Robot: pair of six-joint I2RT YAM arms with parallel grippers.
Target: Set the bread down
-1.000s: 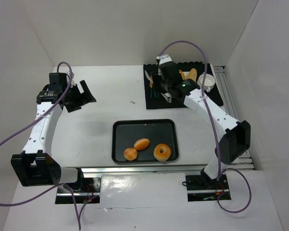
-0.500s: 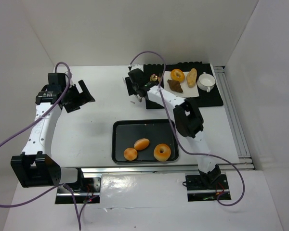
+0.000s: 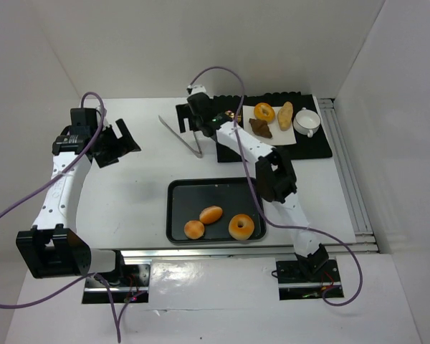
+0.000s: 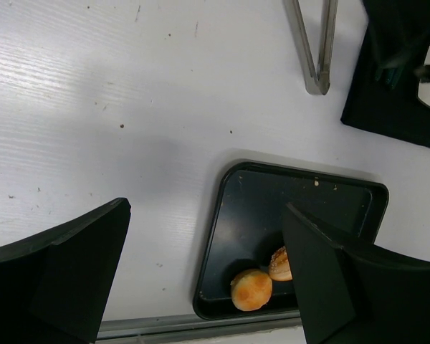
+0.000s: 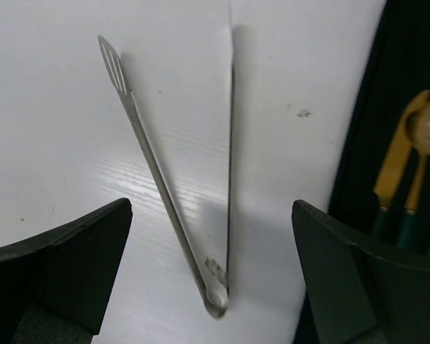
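Note:
Three breads lie in the black tray (image 3: pixel 178 208): a round bun (image 3: pixel 194 229), an oval roll (image 3: pixel 211 214) and a ring-shaped one (image 3: pixel 241 226). The left wrist view shows the bun (image 4: pixel 251 289) and a seeded roll (image 4: pixel 279 264) in the tray's (image 4: pixel 222 215) near corner. More breads sit on white paper at the back: a ring (image 3: pixel 264 112), a long roll (image 3: pixel 285 115) and a brown pastry (image 3: pixel 260 127). My right gripper (image 3: pixel 188 118) (image 5: pixel 212 236) hangs open over metal tongs (image 3: pixel 190 141) (image 5: pixel 168 193) that lie flat on the table. My left gripper (image 3: pixel 122 141) (image 4: pixel 206 215) is open and holds nothing.
A black mat (image 3: pixel 319 147) at the back right carries the paper, a white cup (image 3: pixel 306 122) and gold cutlery with teal handles (image 5: pixel 408 165). The tongs (image 4: pixel 315 43) lie between the mat's (image 4: pixel 394 93) left edge and the left arm. White walls close in three sides.
My right arm swung left from the black mat to the table beside it. Its jaws opened, and the tongs now lie free on the table. The left arm has not moved.

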